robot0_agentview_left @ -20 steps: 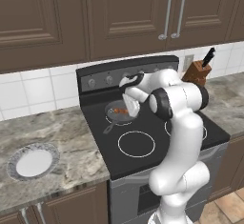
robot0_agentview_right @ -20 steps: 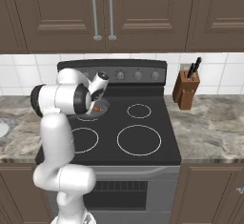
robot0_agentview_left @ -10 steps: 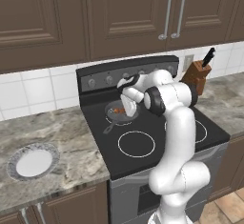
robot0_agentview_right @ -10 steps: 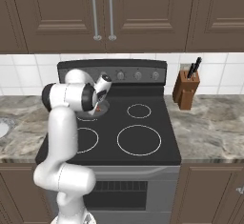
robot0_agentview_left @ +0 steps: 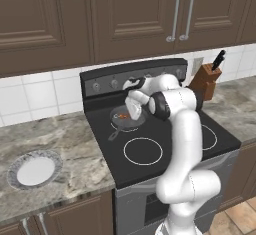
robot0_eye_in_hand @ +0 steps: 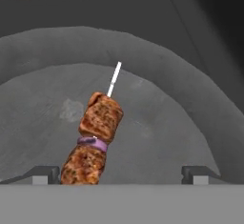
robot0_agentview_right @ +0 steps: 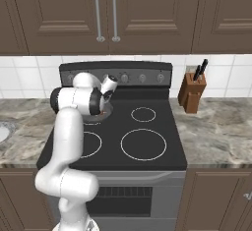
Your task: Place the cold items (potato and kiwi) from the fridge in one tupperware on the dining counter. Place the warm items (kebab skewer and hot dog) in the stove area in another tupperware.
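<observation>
Grey frying pan (robot0_agentview_left: 125, 118) sits on the stove's (robot0_agentview_left: 165, 149) back left burner, kebab skewer (robot0_eye_in_hand: 94, 135) lying inside it on the pan floor. Gripper (robot0_eye_in_hand: 119, 174) hangs just over the pan, jaws spread wide, gripping nothing, skewer between the tips. White plate (robot0_agentview_left: 34, 169) on the counter, left of stove.

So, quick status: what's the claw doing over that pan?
Gripper open, low over the pan. Kebab skewer lies in it, not gripped. Nothing in the way.
</observation>
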Robot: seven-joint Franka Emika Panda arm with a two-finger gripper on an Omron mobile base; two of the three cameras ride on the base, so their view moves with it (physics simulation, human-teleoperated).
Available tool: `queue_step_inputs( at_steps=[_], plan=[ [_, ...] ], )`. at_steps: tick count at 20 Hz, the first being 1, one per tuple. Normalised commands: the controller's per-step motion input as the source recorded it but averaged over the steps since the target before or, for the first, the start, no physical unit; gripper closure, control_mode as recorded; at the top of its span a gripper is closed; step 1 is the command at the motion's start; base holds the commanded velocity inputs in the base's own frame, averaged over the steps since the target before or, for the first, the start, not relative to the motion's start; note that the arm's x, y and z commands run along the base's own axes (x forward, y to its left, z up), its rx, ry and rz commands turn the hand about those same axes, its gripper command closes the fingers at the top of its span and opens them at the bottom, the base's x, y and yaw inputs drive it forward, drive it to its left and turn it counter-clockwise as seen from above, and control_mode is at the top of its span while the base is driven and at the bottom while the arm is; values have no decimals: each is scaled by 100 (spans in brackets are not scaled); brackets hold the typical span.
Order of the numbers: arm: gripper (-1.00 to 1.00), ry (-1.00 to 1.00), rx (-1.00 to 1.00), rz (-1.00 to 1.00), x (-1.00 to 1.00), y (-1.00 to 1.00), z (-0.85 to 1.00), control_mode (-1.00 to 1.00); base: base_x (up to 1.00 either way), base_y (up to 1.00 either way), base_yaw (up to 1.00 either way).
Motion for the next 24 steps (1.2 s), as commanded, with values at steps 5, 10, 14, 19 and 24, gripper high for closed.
queue_step_inputs(
  at_steps=[5,10,14,19,24],
  plan=[
    [-100,6,-2,-5,-24,0,-97,-100,0,0,0],
    [-100,-11,0,-10,-99,0,-74,-100,0,0,0],
    [100,-46,-3,-14,-100,0,-94,-100,0,0,0],
    [100,-32,-12,-21,-47,0,-100,-100,0,0,0],
    [100,0,-3,-21,0,-4,-100,-100,0,0,0]
  ],
)
